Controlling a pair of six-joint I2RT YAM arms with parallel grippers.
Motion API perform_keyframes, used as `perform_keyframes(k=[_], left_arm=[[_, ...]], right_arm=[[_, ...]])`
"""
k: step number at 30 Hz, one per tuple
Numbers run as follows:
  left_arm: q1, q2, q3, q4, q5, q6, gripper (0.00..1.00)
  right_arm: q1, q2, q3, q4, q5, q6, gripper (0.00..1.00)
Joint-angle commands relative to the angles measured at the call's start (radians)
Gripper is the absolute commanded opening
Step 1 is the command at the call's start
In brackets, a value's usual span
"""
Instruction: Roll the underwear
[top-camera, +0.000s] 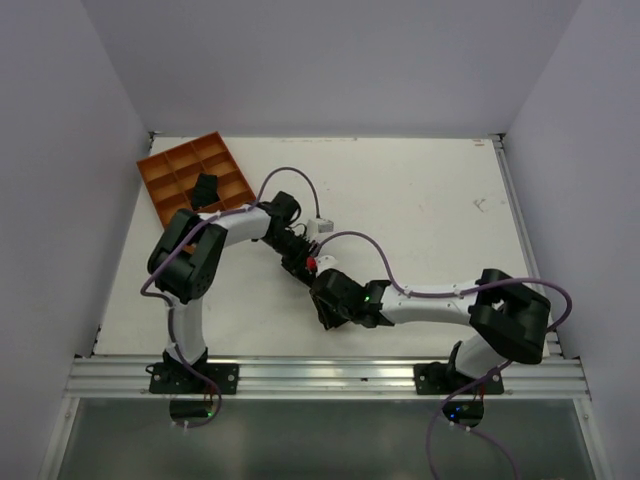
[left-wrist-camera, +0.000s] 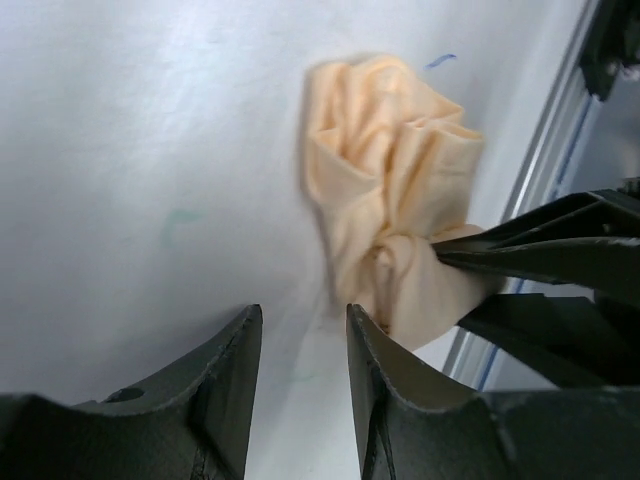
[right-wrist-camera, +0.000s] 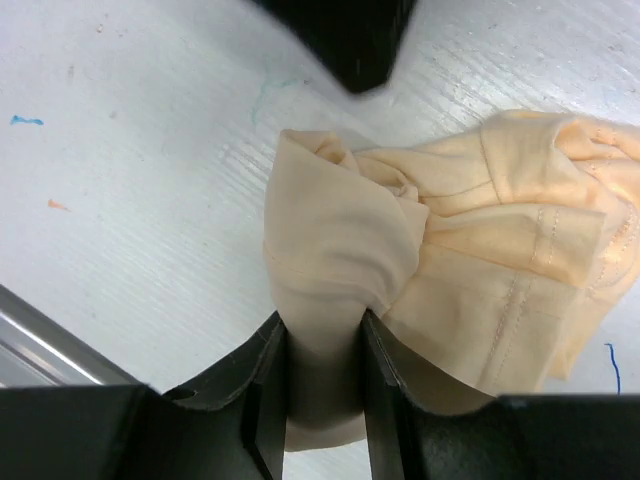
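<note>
1. The underwear (right-wrist-camera: 440, 260) lies crumpled on the white counter (right-wrist-camera: 130, 200), near its front edge.
2. The right pincer (right-wrist-camera: 325, 350) is clamped on one fold of it.
3. The left pincer (left-wrist-camera: 303, 335) stands partly open close by, gripping nothing.

Orange compartment tray (top-camera: 172, 168) holding a small black bundle (top-camera: 205, 188), far-left on white table (top-camera: 420, 200).

A white table (top-camera: 420, 200) is marked with small coloured specks. An orange tray (top-camera: 180, 160) is set far left; underwear (right-wrist-camera: 470, 270) is crumpled mid-near.
</note>
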Motion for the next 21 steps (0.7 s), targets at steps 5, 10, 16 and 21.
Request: perform_keyframes(k=[5, 10, 16, 21], left_arm=[[0.093, -0.052, 0.017, 0.044, -0.031, -0.03, 0.45], [0.103, -0.056, 0.031, 0.032, -0.085, -0.024, 0.45], [0.172, -0.136, -0.013, 0.164, -0.184, -0.142, 0.44], [0.255, -0.257, -0.073, 0.309, -0.279, -0.249, 0.41]], right_arm=[[-0.051, 0.079, -0.086, 0.021, -0.193, -0.035, 0.26], [-0.08, 0.09, -0.109, 0.071, -0.294, -0.042, 0.26], [-0.16, 0.082, -0.167, 0.182, -0.438, -0.037, 0.26], [-0.215, 0.128, -0.161, 0.197, -0.536, -0.066, 0.26]])
